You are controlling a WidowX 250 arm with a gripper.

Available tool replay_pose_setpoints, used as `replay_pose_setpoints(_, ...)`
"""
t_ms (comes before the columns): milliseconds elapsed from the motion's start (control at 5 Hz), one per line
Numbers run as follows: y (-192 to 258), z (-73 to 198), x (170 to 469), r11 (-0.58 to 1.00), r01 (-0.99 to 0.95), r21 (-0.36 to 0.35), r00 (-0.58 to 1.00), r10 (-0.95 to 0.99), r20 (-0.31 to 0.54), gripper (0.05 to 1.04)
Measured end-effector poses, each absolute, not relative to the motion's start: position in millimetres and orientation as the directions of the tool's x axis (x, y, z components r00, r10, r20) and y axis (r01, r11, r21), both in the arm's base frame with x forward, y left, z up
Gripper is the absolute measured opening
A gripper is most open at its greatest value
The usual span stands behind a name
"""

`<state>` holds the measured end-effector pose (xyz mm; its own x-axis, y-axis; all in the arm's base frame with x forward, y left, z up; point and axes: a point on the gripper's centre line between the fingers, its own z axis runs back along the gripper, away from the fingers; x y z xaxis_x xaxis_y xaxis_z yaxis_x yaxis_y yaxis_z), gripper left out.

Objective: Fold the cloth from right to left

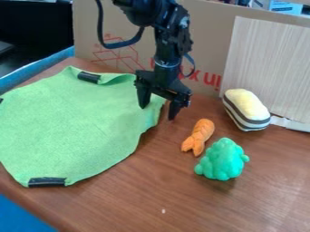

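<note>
Green cloth point(72, 122) lay mostly flat, left side of table point(254, 204), far edge rumpled, blk strips point(46, 182) at edges. Gripper point(158, 113) jaws were wide apart, cloth's right edge btwn, unclamped. Far cardbd point(209, 27) had red print point(118, 53).

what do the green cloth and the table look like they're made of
Green cloth: probably matte felt or microfiber, judging by its fuzzy surface and soft, wavy edges.
Table: wood or wood-look laminate, smooth with a slight sheen, given the brown grain streaks.
</note>
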<state>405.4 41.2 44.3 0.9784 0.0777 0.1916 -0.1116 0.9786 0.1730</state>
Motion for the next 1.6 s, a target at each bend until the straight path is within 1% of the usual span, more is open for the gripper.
replay_pose_setpoints(200,45.3,40.1,407.5,0.972,-0.133,0.195,0.977,0.095,0.191,0.958)
replay_pose_setpoints(400,49.0,38.3,411.3,0.965,-0.150,0.213,0.971,0.104,0.215,0.679)
replay_pose_setpoints(600,53.1,37.7,411.3,0.968,-0.153,0.201,0.970,0.108,0.217,0.379)
replay_pose_setpoints(800,67.1,40.4,406.8,0.977,-0.158,0.142,0.971,0.127,0.205,0.169)
replay_pose_setpoints(1000,96.1,58.0,398.8,0.980,-0.190,0.063,0.961,0.172,0.217,0.078)
replay_pose_setpoints(1200,129.1,61.6,384.2,0.976,-0.215,-0.012,0.959,0.214,0.185,0.068)
replay_pose_setpoints(1400,162.9,72.4,377.2,0.969,-0.247,-0.028,0.951,0.247,0.186,0.068)
replay_pose_setpoints(1600,197.0,56.5,365.4,0.956,-0.292,-0.024,0.947,0.293,0.130,0.068)
